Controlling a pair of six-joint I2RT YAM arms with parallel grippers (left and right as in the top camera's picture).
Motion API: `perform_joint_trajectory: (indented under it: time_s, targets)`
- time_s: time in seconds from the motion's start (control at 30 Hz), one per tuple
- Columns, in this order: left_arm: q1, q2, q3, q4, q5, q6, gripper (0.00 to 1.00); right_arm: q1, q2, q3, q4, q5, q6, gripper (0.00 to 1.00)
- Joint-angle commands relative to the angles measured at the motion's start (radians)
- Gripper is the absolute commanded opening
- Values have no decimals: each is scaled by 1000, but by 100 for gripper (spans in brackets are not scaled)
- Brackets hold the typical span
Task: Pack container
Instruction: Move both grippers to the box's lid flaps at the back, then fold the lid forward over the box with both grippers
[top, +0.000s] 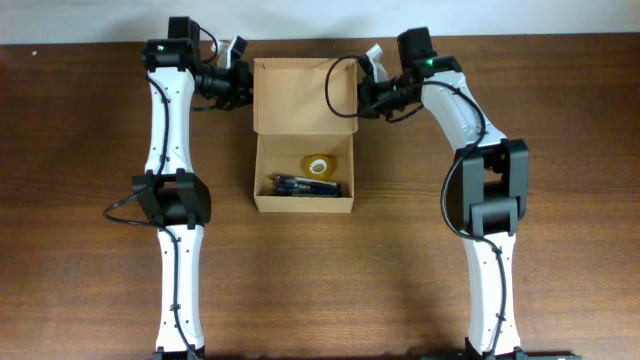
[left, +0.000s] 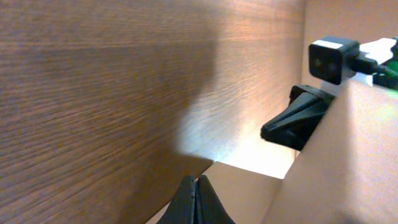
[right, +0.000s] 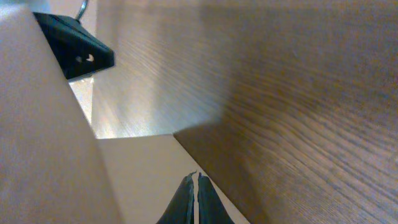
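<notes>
The container (top: 303, 205), a tan cardboard box, stands open at the table's middle with its flap lid (top: 300, 95) raised at the back. Inside lie a yellow tape roll (top: 320, 164) and dark blue pens (top: 305, 186). My left gripper (top: 243, 88) is at the lid's left edge. In the left wrist view its fingers (left: 198, 180) are pressed shut on the lid's left side tab (left: 249, 196). My right gripper (top: 360, 95) is at the lid's right edge. Its fingers (right: 194, 177) are shut on the right side tab (right: 149, 174).
Brown wooden table (top: 90, 150) all around the box. The right gripper's black fingers (left: 298, 118) show across the lid in the left wrist view. The left gripper's black finger (right: 74, 46) shows in the right wrist view.
</notes>
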Motion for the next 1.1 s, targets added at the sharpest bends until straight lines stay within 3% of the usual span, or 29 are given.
perform_joint_trajectory:
  time_s: [0.0,0.13,0.43,0.63,0.8,1.07]
  targets:
    - [-5,-30,18,-17,21,-9,1,11,-95,91,-40,4,-43,4]
    - [-5,-66,18,-36,14,1,2,16,-126,144,-127,47,-96,4]
    - [-36,-266,18,-189,-208,67,2,105,-269,184,-357,316,-229,4]
    - [-49,-377,15,-188,-241,66,2,203,-310,184,-491,529,-293,4]
    - [-52,-465,8,-189,-377,66,2,280,-348,184,-579,673,-308,4]
    - [-74,-686,-227,-189,-609,62,2,392,-402,184,-718,871,-303,4]
